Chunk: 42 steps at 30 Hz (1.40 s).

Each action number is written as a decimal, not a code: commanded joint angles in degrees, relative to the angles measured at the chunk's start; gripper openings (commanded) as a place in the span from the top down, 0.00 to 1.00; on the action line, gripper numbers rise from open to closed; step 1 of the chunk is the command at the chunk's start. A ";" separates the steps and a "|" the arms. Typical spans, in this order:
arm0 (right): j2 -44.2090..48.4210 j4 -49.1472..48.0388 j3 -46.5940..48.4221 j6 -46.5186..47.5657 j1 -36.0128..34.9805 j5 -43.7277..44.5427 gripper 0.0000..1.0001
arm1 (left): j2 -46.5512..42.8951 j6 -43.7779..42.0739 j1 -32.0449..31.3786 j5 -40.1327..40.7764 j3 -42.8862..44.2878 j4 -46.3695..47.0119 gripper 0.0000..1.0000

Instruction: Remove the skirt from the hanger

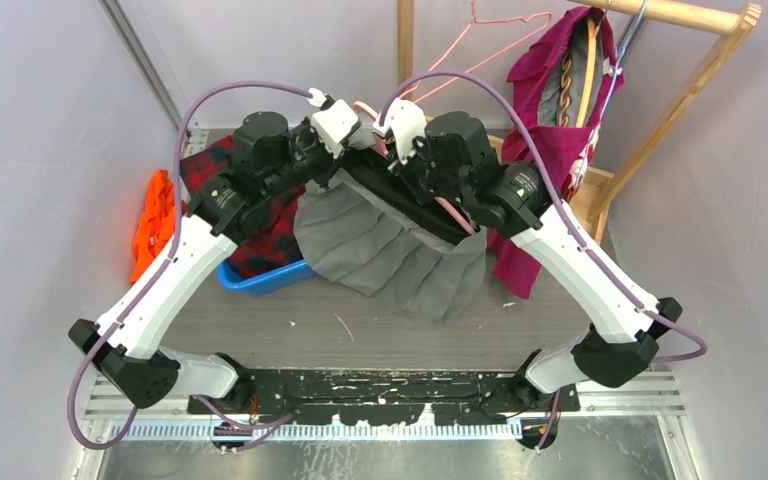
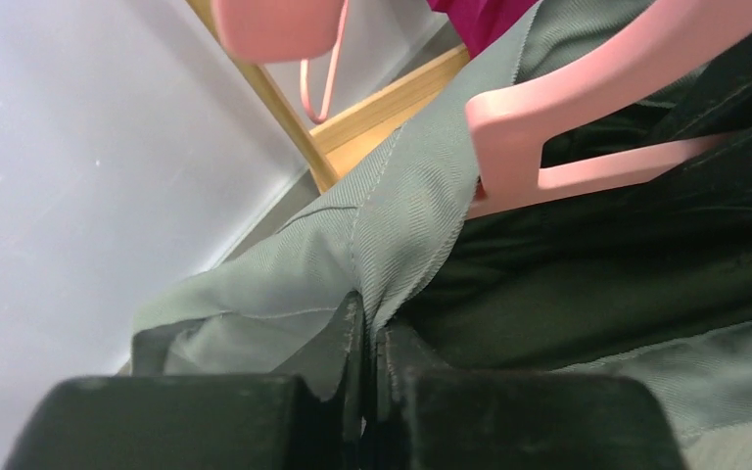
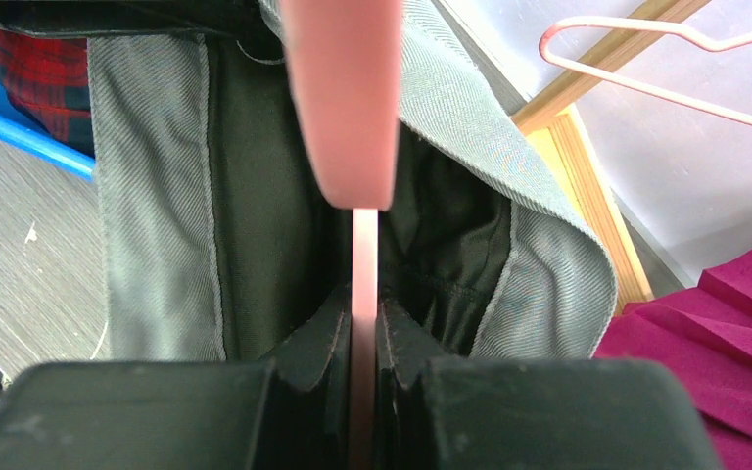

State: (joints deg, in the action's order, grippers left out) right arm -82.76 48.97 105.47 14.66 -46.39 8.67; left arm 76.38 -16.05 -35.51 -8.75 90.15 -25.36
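Note:
A grey pleated skirt with a dark lining hangs from a pink plastic hanger held above the table's middle. My left gripper is shut on the skirt's grey waistband, right beside the hanger's pink arm. My right gripper is shut on the hanger's thin pink bar, inside the skirt's open waist. The skirt's hem rests on the table.
A blue bin with red plaid cloth sits at the left, an orange cloth beside it. A wooden rack at the back right holds a magenta garment and an empty pink wire hanger.

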 commanded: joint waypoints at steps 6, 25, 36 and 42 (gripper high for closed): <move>1.62 -5.72 1.53 0.02 -0.28 -0.18 0.99 | 1.36 -0.24 0.02 -0.13 4.90 6.73 1.00; -6.30 -20.77 -2.88 -0.92 0.80 -2.78 0.99 | 6.00 8.33 -5.54 -3.88 11.72 10.53 1.00; -1.04 -9.01 3.56 -2.42 0.80 -3.29 0.99 | 8.54 -3.26 -4.70 7.09 5.31 10.21 1.00; 4.35 -0.80 7.10 -2.77 0.73 -2.67 0.99 | 12.71 0.53 2.45 7.41 2.82 13.59 1.00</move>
State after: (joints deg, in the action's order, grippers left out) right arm -86.78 48.82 106.08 11.03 -44.31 7.40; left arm 84.51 -15.07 -37.04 -3.11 94.70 -13.76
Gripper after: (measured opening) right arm 0.159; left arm 0.017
